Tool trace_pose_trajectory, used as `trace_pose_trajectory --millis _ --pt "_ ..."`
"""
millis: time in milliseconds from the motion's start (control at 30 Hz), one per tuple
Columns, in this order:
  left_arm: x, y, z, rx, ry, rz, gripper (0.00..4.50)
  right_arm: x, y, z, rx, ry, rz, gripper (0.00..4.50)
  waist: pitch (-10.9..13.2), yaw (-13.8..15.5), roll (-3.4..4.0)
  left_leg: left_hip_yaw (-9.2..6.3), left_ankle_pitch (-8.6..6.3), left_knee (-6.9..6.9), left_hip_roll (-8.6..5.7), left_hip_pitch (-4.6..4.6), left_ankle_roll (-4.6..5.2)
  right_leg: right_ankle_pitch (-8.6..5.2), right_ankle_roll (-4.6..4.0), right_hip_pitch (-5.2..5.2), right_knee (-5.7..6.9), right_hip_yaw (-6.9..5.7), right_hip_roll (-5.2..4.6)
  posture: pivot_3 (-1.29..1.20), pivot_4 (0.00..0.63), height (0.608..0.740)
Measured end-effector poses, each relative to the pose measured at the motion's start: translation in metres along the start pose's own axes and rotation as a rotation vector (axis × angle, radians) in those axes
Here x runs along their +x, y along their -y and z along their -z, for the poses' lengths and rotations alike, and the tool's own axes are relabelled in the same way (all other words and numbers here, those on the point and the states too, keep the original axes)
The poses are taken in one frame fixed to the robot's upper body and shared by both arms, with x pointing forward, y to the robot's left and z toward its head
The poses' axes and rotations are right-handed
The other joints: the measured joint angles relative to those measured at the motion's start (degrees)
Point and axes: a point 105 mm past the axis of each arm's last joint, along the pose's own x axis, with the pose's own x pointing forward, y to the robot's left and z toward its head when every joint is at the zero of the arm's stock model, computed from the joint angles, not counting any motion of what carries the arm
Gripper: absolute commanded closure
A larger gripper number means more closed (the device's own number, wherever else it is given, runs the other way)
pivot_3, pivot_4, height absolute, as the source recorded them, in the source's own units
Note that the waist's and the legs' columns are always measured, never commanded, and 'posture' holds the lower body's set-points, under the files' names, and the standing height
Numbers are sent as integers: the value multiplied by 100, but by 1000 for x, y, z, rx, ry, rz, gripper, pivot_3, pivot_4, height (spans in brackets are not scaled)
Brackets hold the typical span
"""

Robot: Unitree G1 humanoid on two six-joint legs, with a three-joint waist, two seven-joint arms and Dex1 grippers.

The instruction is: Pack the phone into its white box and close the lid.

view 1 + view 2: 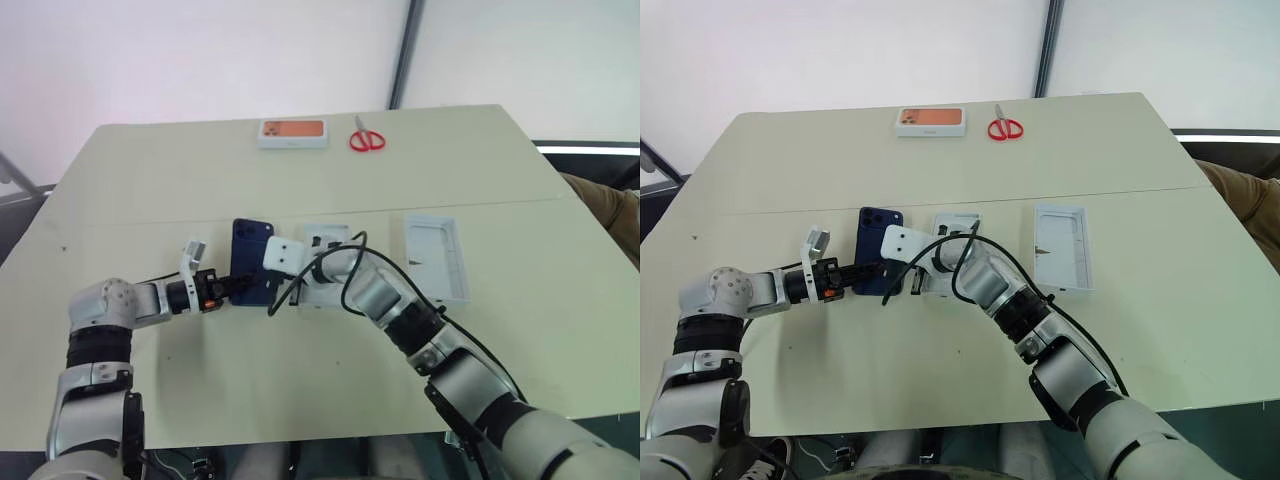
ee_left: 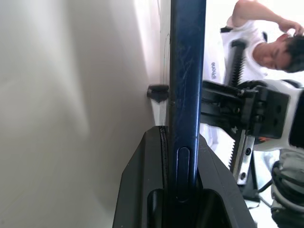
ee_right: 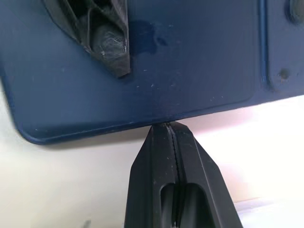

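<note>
The dark blue phone [image 1: 250,258] is held just above the table left of centre, back up. My left gripper [image 2: 178,137] is shut on its left edge, one black finger [image 2: 147,171] on each face. My right gripper [image 3: 166,126] is shut with nothing in it, and its tips touch the phone's edge [image 3: 142,85] from the right. The white box [image 1: 328,238] lies just right of the phone, largely hidden by my right wrist. The lid [image 1: 437,256] lies open side up further right, apart from both grippers.
An orange-topped white box [image 1: 293,132] and red scissors [image 1: 366,138] lie at the table's far edge. A person [image 2: 266,42] shows beyond the phone in the left wrist view, and a brown sleeve [image 1: 612,212] reaches in at the right table edge.
</note>
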Motion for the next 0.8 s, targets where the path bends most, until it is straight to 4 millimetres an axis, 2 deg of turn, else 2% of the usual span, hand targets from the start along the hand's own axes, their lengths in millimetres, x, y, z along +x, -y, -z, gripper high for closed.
trace_pose_trajectory --millis 33,100,167,233,267,367,467,600,767,800 --pt "-1 0 -2 0 28 7 4433 -4 2 -2 48 35 -7 4500 3 -1 -5 0 2 4 2 -10 -2 0 0 -8 0 -1 1 0 150 740" --pt "-1 0 -8 20 84 10 4500 -16 3 -16 151 152 -44 3956 6 -1 -10 -2 3 10 4 -39 -5 0 0 -26 1 -2 2 0 150 740" --pt "1 2 -10 24 119 21 4500 -31 3 -40 192 287 -86 3128 6 -9 -10 -4 5 20 6 -76 -7 1 0 -42 6 -2 5 0 150 740" --pt "1 5 -10 9 134 44 4500 -45 4 -50 188 345 -97 2090 6 -1 -11 -3 7 23 5 -81 -9 1 0 -50 7 -3 4 0 150 740" --pt "1 7 -10 2 142 52 4500 -50 3 -47 183 344 -103 1615 7 6 -13 -7 4 28 4 -81 -6 1 0 -56 5 -7 4 0 150 740" --pt "0 13 -13 -18 172 76 4500 -64 -7 -16 185 252 -128 39 12 52 -19 -8 3 36 0 -83 -3 1 0 -57 3 -9 1 0 150 740" --pt "-2 21 -17 -18 205 99 4500 -80 -19 12 215 157 -169 39 16 63 -23 -4 3 35 1 -86 -3 1 0 -43 5 -7 0 0 150 740" --pt "2 27 -17 -18 208 114 4500 -98 -26 20 104 81 -178 39 21 32 -31 -3 3 32 4 -86 -3 0 0 -42 3 -8 1 0 150 740" --pt "2 30 -18 3 209 101 4500 -100 -29 47 63 -19 -133 39 31 34 -47 -1 3 34 5 -86 -3 0 0 -40 3 -8 1 0 150 740" --pt "2 30 -18 3 207 99 4500 -99 -28 48 61 -23 -127 270 32 36 -49 -1 3 34 5 -86 -3 0 0 -40 3 -8 1 0 150 740"
